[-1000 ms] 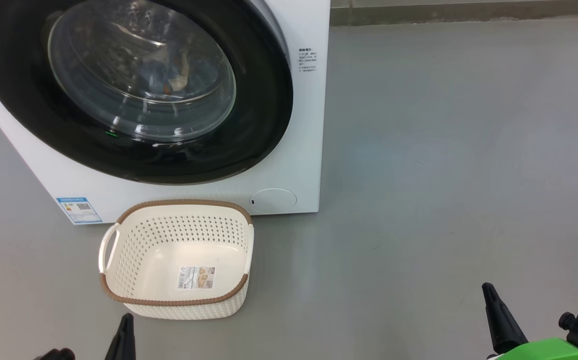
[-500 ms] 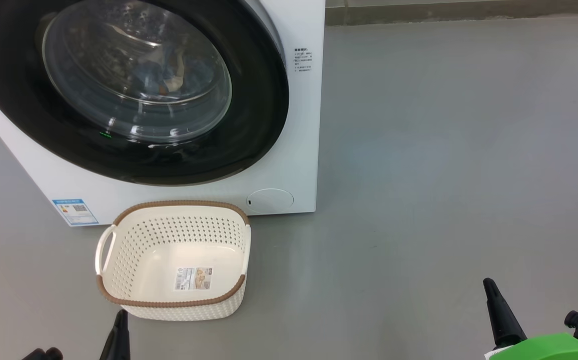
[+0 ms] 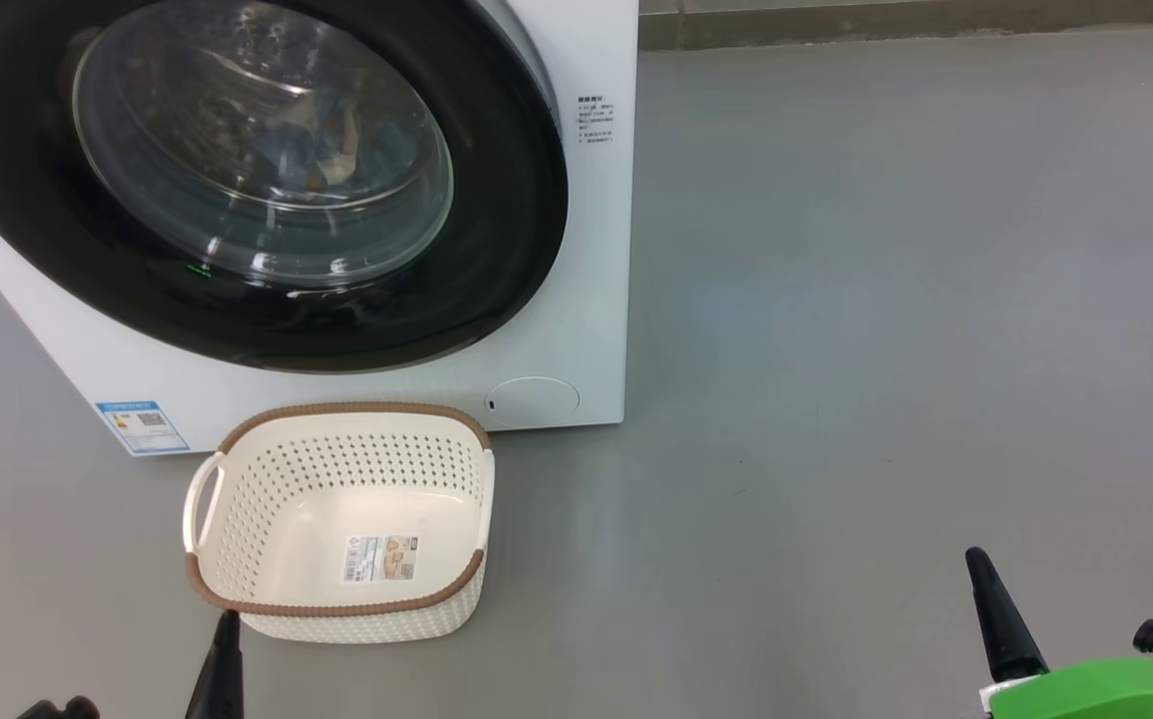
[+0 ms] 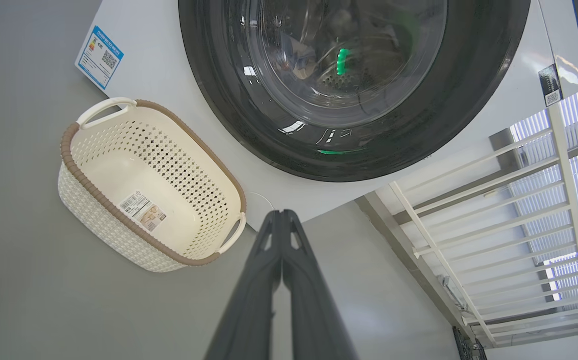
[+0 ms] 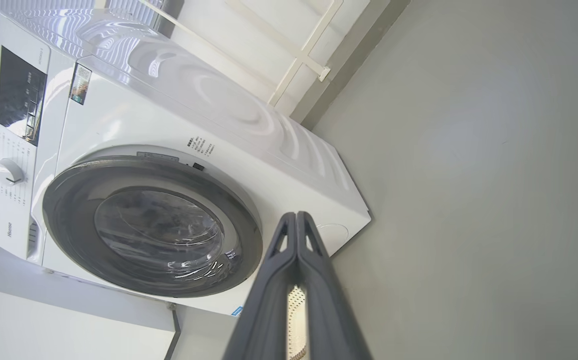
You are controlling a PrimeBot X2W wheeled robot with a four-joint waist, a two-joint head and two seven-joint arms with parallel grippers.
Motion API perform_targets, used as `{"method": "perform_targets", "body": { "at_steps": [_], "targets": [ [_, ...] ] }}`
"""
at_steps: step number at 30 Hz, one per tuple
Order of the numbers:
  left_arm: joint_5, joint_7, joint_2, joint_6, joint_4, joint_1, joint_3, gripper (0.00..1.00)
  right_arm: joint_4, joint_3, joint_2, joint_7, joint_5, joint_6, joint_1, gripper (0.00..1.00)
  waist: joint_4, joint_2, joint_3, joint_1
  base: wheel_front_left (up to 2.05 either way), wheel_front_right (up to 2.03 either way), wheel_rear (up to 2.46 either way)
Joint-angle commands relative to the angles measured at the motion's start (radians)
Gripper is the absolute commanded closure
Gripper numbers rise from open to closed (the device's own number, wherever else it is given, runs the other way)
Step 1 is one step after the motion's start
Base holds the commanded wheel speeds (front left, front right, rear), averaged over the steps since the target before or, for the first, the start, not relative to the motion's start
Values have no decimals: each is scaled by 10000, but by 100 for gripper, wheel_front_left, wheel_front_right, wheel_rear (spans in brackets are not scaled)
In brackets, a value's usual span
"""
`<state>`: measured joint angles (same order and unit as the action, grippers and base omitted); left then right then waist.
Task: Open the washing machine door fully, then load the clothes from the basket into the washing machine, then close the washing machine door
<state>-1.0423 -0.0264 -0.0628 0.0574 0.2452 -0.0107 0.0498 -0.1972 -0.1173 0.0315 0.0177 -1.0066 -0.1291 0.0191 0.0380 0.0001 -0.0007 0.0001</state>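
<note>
Washing machine (image 3: 596, 300): it is standing on the grey floor (image 3: 885, 350), and you are looking down at its white front.
Washing machine door (image 3: 506, 200): it is standing ajar, a little out from the front, and its black rim is reflecting the light.
Clothes (image 3: 331, 165): they are lying inside the drum; you are seeing some blue and pale fabric through the glass bowl (image 3: 237, 230).
Basket (image 3: 356, 459): it is sitting on the floor just before the machine, below the door, between the blue energy sticker (image 3: 142, 426) and the round flap (image 3: 533, 399). Its label sticker (image 3: 379, 559) is showing on the bare bottom.
Left gripper (image 4: 281, 214): its two dark fingers are pressing together and are holding nothing. In the head view its tip is showing just beside the near left corner of the basket; you cannot tell if it is touching.
Right gripper (image 5: 296, 215): its fingers are pressing together too, gripping nothing. It is hanging over the floor, well apart from the basket.
</note>
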Motion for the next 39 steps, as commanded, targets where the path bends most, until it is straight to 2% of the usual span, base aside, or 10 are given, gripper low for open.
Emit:
{"method": "perform_targets", "body": {
  "at_steps": [1, 39],
  "targets": [
    [-241, 68, -103, 130, -180, 521, -297, 100, 206, 61, 103, 51, -296, -10, -464, 100, -8, -1, 1, 0, 0, 0, 0],
    [-4214, 1032, 53, 571, -46, 1008, -1268, 100, -293, 39, 164, 714, -4481, -14, -1054, 100, -280, -1, 28, 0, 0, 0, 0]
  ]
}}
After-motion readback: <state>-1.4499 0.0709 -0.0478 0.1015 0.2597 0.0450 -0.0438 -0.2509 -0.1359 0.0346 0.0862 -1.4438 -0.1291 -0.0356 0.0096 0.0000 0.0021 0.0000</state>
